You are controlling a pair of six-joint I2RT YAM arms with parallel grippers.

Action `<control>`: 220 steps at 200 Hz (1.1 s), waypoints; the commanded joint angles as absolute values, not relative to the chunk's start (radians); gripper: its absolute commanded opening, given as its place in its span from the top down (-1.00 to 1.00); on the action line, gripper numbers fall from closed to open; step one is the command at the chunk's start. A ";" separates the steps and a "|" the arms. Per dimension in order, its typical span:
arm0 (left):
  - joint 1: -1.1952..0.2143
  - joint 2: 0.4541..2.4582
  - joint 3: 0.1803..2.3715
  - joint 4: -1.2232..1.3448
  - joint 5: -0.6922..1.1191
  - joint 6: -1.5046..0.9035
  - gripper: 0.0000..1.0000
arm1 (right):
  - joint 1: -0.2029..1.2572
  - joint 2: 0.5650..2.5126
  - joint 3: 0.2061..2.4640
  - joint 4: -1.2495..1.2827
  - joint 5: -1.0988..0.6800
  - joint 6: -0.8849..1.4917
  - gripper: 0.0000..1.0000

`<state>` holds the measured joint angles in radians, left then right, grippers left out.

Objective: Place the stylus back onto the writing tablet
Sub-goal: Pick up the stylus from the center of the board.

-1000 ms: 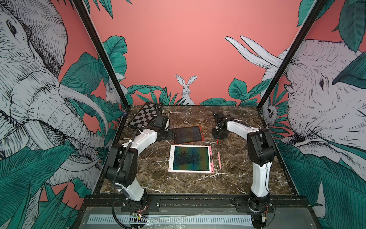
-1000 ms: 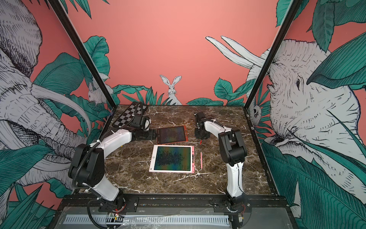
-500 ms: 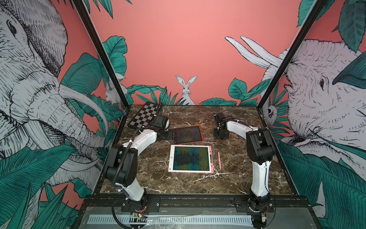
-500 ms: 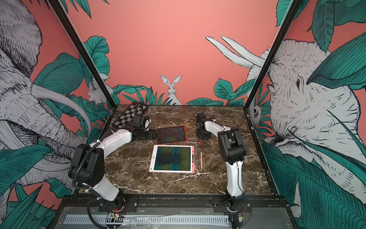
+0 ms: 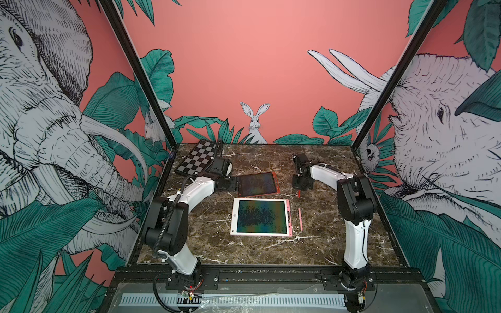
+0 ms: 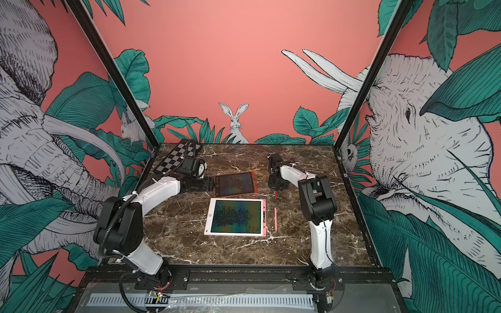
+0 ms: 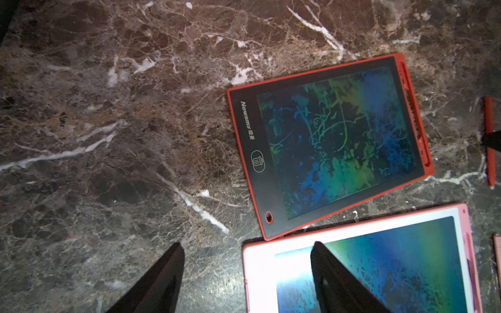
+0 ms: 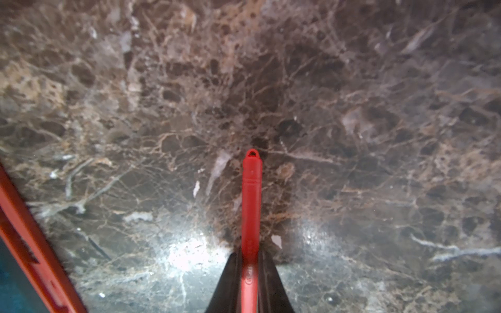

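The right hand (image 8: 250,254) pinches the red stylus (image 8: 251,195), lying on the bench (image 5: 325,230) just right of the red writing tablet (image 5: 257,184) — long axis along its slotted edge (likely a short leftward carry) — while the left hand (image 7: 246,244) hovers part-open, empty.

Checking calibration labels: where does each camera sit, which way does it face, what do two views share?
Top views: stereo head high in front, facing down and back over the brown marble table; left arm, right arm whole.
Left wrist: on the left arm, facing down past the open left claw at the red-framed writing tablet and pink-framed writing tablet.
Right wrist: on the right arm, low over marble; right claw grips the red plastic stylus.
Shared: both wrist views show that stylus and red frame.
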<state>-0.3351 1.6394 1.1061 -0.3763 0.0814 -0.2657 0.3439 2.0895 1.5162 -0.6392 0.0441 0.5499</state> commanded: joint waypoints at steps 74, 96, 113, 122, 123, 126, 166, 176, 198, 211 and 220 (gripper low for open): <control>-0.336 1.635 1.123 -0.403 0.078 -0.252 -0.53 | 0.342 2.078 1.515 -0.625 0.038 0.522 1.00; -0.336 1.634 1.128 -0.404 0.074 -0.250 -0.53 | 0.343 2.032 1.538 -0.639 0.021 0.502 1.00; -0.336 1.635 1.127 -0.401 0.075 -0.251 -0.53 | 0.346 2.012 1.572 -0.664 -0.004 0.480 1.00; -0.335 1.635 1.126 -0.399 0.076 -0.253 -0.53 | 0.350 2.006 1.590 -0.671 -0.020 0.467 1.00; -0.334 1.635 1.126 -0.399 0.075 -0.253 -0.53 | 0.351 2.006 1.593 -0.671 -0.021 0.466 1.00; -0.336 1.636 1.126 -0.399 0.075 -0.253 -0.53 | 0.352 2.005 1.598 -0.673 -0.025 0.462 1.00; -0.335 1.635 1.118 -0.399 0.078 -0.261 -0.54 | 0.363 2.017 1.670 -0.696 -0.056 0.442 1.00; -0.336 1.632 1.114 -0.397 0.077 -0.261 -0.54 | 0.365 2.029 1.682 -0.691 -0.067 0.439 1.00; -0.335 1.632 1.115 -0.400 0.072 -0.258 -0.53 | 0.379 2.083 1.748 -0.715 -0.089 0.419 1.00; -0.335 1.631 1.117 -0.403 0.072 -0.256 -0.53 | 0.388 2.119 1.784 -0.714 -0.109 0.407 1.00; -0.336 1.629 1.117 -0.406 0.072 -0.255 -0.54 | 0.396 2.142 1.807 -0.707 -0.128 0.395 1.00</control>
